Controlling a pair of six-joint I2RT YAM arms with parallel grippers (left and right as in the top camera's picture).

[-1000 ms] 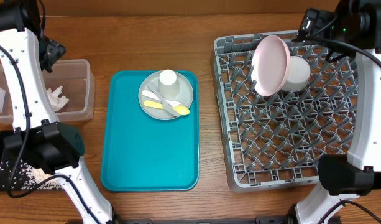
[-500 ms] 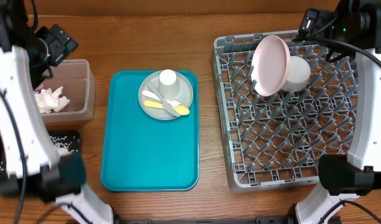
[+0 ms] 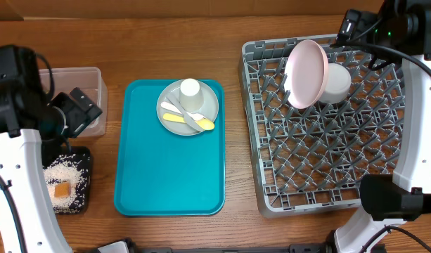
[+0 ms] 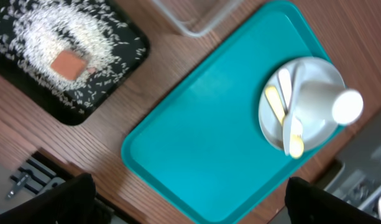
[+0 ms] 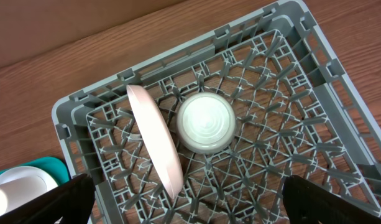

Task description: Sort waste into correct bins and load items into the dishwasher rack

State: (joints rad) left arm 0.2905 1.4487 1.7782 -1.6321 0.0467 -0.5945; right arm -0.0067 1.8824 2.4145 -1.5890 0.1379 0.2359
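Teal tray (image 3: 166,176), near half: open from above.
Tray's far end: plate (image 3: 209,102) with standing cup (image 3: 190,88) blocks.
Right of tray: narrow counter (image 3: 235,140) strip, then rack (image 3: 320,161).

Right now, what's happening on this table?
Mid-task, nothing in hand: the jaws on the left arm and right arm stand open. The pink plate stands on edge in the dishwasher rack beside an upturned white bowl. The grey-green plate, with the cup, yellow spoon and fork on it, sits on the teal tray, not yet loaded. Rice and an orange cube lie in the black tray.
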